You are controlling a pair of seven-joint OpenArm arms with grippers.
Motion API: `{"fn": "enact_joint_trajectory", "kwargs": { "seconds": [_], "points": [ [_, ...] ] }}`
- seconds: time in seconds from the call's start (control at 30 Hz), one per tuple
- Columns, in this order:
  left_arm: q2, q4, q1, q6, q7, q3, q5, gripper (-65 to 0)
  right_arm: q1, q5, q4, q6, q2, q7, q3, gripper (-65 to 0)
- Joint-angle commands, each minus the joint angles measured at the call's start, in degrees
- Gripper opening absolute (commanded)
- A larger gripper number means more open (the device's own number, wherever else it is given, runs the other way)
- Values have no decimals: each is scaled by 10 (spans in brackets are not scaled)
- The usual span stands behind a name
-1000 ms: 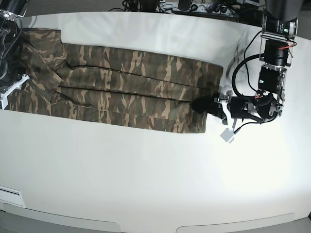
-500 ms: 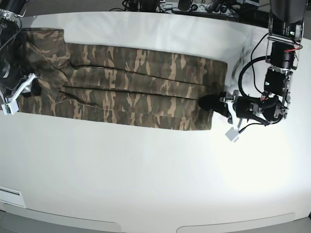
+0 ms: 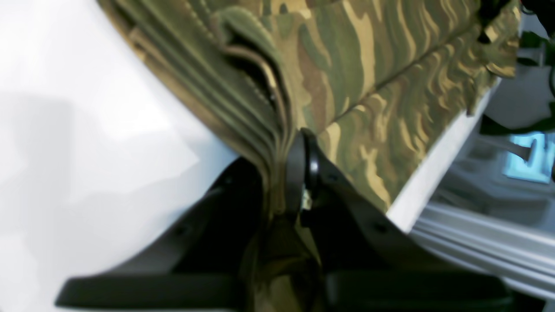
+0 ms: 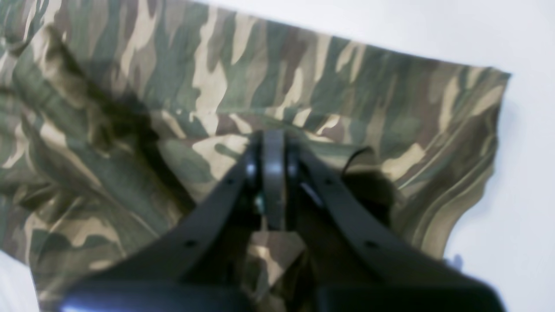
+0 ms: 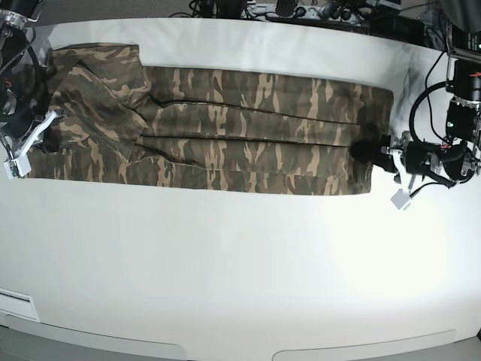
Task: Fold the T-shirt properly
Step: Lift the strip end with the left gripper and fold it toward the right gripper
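Flat on the white table [image 5: 240, 263], the T-shirt [image 5: 225, 139] lies stretched left to right, the left gripper [image 5: 370, 150] and right gripper [image 5: 49, 140] each pinching an end.

T-shirt [image 5: 248, 131]: camouflage of dark green, brown and tan streaks. Table [image 5: 240, 271]: plain white. Grippers: black.

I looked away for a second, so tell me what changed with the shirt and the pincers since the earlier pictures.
The T-shirt slid toward the left arm's side and kept about the same length. The left pincer drew back with its end. The right pincer closed on the other end. The shirt stayed folded lengthwise, flat on the table.
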Motion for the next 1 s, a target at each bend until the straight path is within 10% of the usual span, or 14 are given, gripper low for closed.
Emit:
{"fn": "enact_joint_trajectory", "kwargs": {
  "seconds": [0.0, 0.23, 0.4, 0.97],
  "points": [
    [-8, 5, -11, -7, 11, -3, -24, -650, 3, 1, 8, 0, 4, 12, 5, -650],
    [-9, 5, -11, -16, 20, -4, -24, -650, 2, -63, -14, 49, -73, 28, 5, -650],
    [-10, 5, -16, -11, 20, -5, -24, -650, 2, -143, -52, 28, -70, 61, 5, -650],
    [11, 46, -72, 19, 20, -4, -24, -650, 2, -111, -52, 26, -129, 51, 4, -650]
  ]
}}
